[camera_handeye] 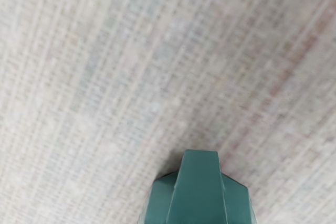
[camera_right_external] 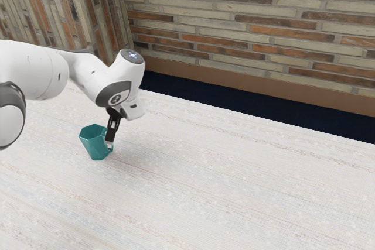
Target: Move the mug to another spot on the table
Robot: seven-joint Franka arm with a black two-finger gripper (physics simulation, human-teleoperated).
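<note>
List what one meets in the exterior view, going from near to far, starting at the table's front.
table → mug → dark floor strip → brown skirting → brick wall

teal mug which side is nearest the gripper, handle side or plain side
The handle side. The black gripper hangs by the handle of the teal faceted mug, on its side toward the exterior view's right.
</note>
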